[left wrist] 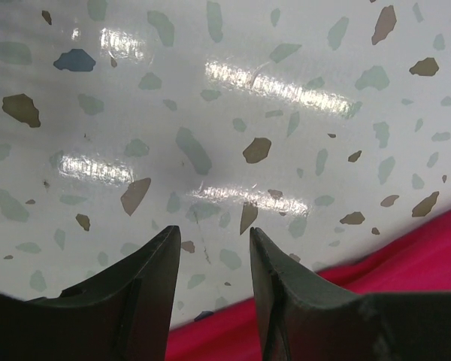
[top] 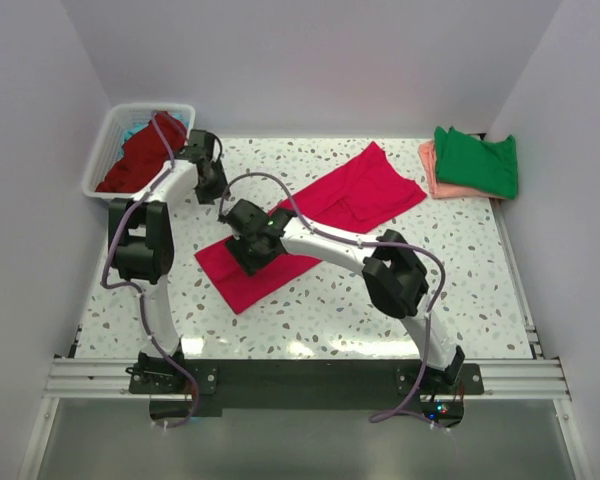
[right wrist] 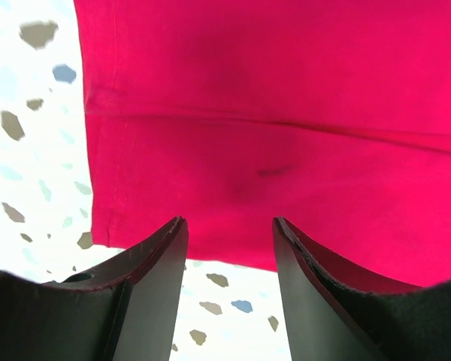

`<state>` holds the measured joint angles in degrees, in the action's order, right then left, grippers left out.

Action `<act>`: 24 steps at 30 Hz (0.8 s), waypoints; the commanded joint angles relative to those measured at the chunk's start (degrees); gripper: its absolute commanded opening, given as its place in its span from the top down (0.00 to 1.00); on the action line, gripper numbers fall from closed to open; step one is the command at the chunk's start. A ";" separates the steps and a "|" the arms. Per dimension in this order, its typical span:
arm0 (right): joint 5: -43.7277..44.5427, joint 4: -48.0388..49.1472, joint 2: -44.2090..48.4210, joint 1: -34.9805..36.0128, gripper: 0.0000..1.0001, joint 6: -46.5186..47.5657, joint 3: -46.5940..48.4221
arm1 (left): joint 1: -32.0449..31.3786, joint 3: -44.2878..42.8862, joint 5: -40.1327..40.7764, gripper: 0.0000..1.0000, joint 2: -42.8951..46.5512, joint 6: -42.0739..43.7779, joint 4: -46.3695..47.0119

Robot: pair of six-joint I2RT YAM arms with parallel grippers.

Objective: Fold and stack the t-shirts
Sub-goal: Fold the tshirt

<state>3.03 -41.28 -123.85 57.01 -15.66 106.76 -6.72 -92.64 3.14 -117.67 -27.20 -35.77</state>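
A crimson-pink t-shirt (top: pixel 355 192) lies spread across the middle of the speckled table, one end folded toward the near left. My right gripper (top: pixel 248 250) hovers over that near-left end, open and empty; its wrist view shows the pink cloth (right wrist: pixel 286 113) and its hem just past the fingertips. My left gripper (top: pixel 210 188) is open and empty above bare table near the basket; the shirt's edge (left wrist: pixel 406 256) shows at the lower right of its view. A dark red shirt (top: pixel 140 155) and a bit of teal cloth (top: pixel 132 131) lie in the basket. A green shirt (top: pixel 477 160) lies folded on a salmon-pink one (top: pixel 432 172) at the far right.
A white slatted basket (top: pixel 102 150) stands at the far left corner. White walls close in the table on the left, back and right. The metal rail (top: pixel 300 375) with the arm bases runs along the near edge.
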 commanded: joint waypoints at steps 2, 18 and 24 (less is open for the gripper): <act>-2.94 -2.58 -3.50 0.64 0.47 2.82 1.96 | 1.10 -4.13 -1.55 0.53 -0.28 1.80 -0.71; -2.94 -4.77 -3.60 2.40 0.50 4.23 -10.77 | 1.10 -4.74 -2.87 0.53 -1.86 2.41 -0.62; -5.04 -6.71 0.18 2.66 0.51 3.97 -16.92 | 1.10 -5.27 -6.03 0.54 -2.48 3.12 -0.01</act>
<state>1.45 -40.84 -124.27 59.05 -11.62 95.70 -6.00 -95.59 0.01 -119.72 -25.82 -36.60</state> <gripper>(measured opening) 0.499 0.466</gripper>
